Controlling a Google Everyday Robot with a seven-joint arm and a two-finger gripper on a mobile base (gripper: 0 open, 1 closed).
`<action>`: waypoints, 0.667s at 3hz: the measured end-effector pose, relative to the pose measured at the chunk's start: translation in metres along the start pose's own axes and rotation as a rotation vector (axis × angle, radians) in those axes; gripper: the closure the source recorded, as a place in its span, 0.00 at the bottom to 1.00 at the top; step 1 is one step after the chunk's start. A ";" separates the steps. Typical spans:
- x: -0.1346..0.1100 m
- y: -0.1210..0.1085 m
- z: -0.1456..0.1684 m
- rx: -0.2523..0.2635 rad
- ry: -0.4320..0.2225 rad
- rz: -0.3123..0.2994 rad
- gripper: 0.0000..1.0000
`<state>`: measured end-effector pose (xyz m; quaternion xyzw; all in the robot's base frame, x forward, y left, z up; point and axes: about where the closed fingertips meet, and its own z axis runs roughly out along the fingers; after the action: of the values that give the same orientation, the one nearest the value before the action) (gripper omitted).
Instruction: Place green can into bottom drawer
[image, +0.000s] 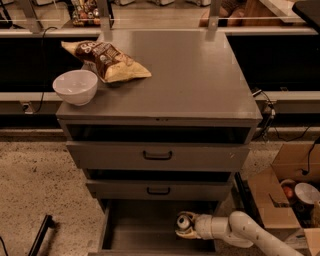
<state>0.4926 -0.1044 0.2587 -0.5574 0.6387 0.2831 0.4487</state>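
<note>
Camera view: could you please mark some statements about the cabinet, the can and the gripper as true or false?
1. The bottom drawer is pulled open. True.
2. The gripper holds the green can over that drawer's right part. True.
3. The bowl sits inside the drawer. False: it stands on the cabinet top, front left.
4. The chip bag lies on the floor. False: it lies on the cabinet top behind the bowl.

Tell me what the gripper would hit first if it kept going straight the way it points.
The gripper, holding the green can over the bottom drawer, points toward picture-left. The way looks free up to the drawer's side wall there, though its height is unclear.
</note>
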 end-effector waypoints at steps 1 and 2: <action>-0.012 0.009 -0.003 0.049 -0.029 -0.088 1.00; -0.014 0.009 -0.005 0.057 -0.035 -0.110 1.00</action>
<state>0.4820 -0.1000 0.2719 -0.5736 0.6068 0.2497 0.4904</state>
